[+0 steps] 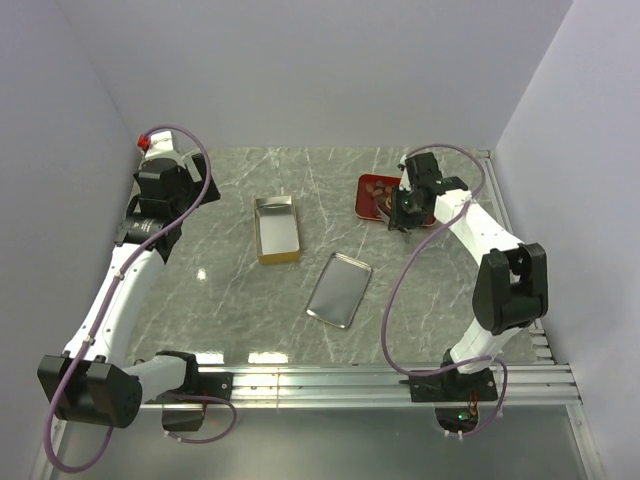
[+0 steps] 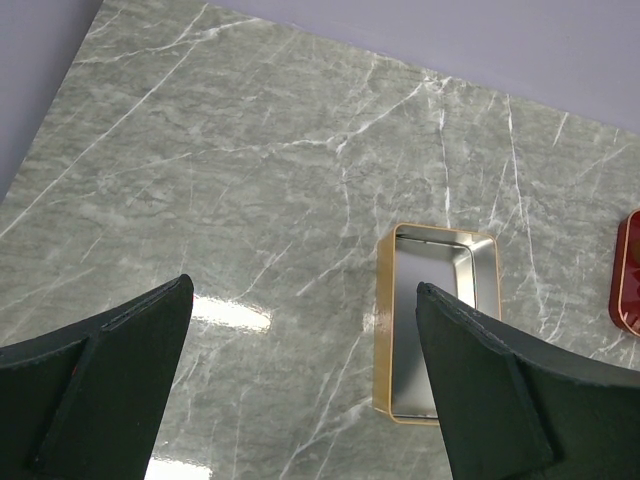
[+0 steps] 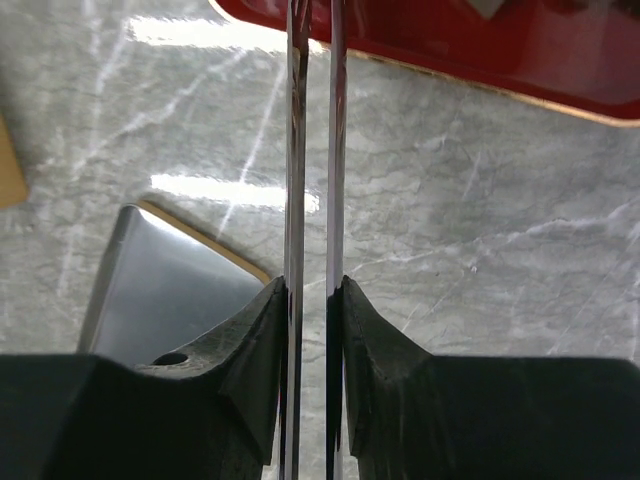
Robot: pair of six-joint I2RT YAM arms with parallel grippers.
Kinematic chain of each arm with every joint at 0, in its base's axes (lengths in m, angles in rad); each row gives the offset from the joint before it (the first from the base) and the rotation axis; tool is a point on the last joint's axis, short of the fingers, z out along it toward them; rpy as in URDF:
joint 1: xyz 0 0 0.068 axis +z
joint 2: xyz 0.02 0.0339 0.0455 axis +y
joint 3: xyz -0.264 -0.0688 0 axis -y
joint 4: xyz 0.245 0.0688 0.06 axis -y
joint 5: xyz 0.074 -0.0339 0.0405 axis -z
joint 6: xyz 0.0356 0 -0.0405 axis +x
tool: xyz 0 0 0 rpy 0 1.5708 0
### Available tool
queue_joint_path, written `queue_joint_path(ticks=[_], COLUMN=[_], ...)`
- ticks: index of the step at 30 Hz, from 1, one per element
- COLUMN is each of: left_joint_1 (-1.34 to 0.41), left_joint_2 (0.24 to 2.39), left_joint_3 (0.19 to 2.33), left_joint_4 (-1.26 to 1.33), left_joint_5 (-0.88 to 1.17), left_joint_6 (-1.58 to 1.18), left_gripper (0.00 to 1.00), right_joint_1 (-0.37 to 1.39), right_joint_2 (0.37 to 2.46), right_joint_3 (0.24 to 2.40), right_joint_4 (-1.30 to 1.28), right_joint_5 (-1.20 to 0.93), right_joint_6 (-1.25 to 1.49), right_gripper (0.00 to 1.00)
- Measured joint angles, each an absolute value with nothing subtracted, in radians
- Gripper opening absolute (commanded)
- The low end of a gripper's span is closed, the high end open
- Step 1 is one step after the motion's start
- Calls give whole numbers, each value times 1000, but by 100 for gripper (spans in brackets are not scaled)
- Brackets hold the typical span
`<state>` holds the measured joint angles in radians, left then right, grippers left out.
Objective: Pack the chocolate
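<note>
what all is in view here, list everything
gold tin: one, gold outside, silver inside, open and empty, table centre-left
lid: one, silver inside up, near-right of the tin
red tray: one, red, far right
chocolates: several, reddish-brown, in the tray
tweezers: one pair, metal, held by the right fingers
table: one, grey marble
left fingers: two, black, wide apart, holding nothing
right fingers: two, black, closed on the tweezers

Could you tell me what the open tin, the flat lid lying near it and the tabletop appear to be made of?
The tin looks like thin sheet metal: gold outside, mirror-bright silver inside. The lid seems the same metal, its silvery face reflecting light. The tabletop looks like glossy grey marble, veined white, though it may be a printed laminate.
</note>
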<state>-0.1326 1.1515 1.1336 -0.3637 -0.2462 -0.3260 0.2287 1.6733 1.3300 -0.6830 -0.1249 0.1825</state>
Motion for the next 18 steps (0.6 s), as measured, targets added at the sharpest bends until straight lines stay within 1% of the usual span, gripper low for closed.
queue_joint_path(ticks=[10, 18], left_joint_1=[-132, -133], left_joint_2=[1158, 1158], left_joint_3=[1134, 1134], left_joint_4=[-363, -364], left_joint_5=[-243, -239], left_joint_6=[-327, -328], left_gripper=[99, 99], right_joint_1=[250, 381], right_joint_2=[1583, 1560], right_joint_3=[1394, 1512], right_joint_4=[-765, -820], right_joint_5=[-147, -184], right_joint_6=[183, 205], right_gripper=[18, 18])
